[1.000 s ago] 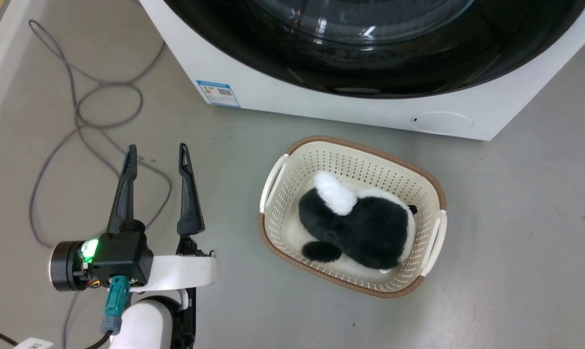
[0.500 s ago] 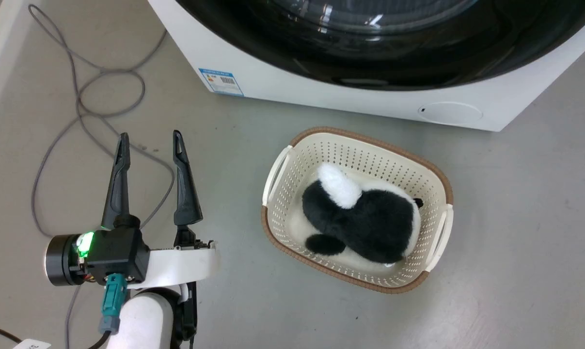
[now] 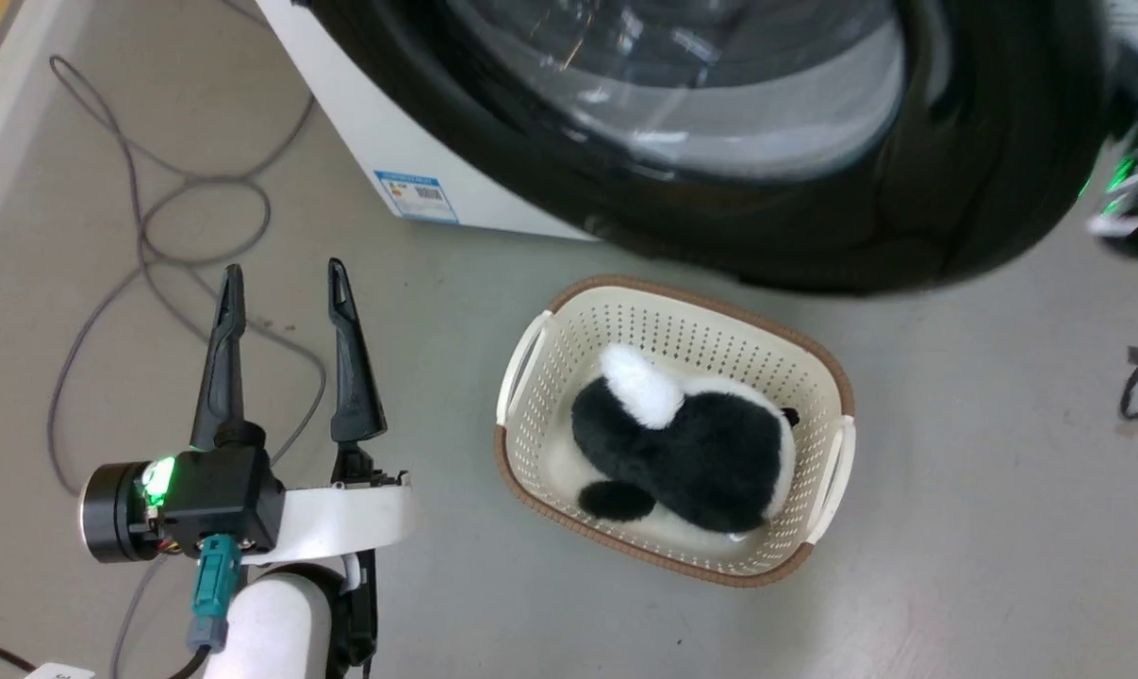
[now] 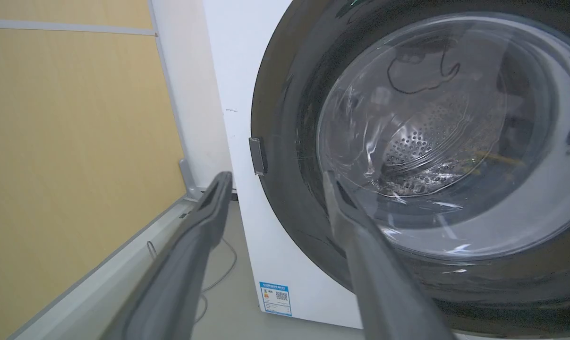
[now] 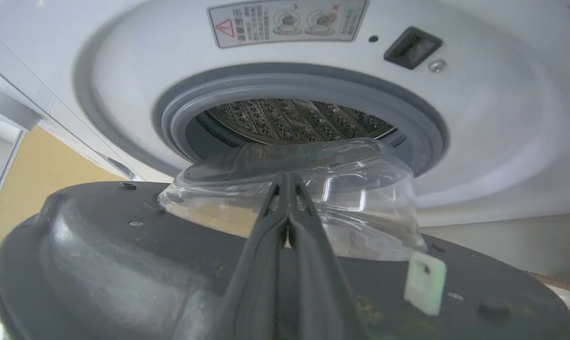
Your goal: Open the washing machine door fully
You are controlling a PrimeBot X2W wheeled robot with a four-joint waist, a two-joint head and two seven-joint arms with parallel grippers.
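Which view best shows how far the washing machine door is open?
The right wrist view: it looks across the inner face of the washing machine door, with the grey rubber seal standing apart behind it. The left wrist view shows its glossy outer face; the head view, its blurred lower rim.

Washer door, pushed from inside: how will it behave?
The washing machine door looks rigid and thick-framed, so it probably swings as one piece. Its glass bowl likely adds weight. Smooth surfaces may let the right gripper slip.

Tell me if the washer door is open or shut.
Open, partway. In the right wrist view the door stands away, its glass bowl clear of the grey seal, leaving the drum exposed.
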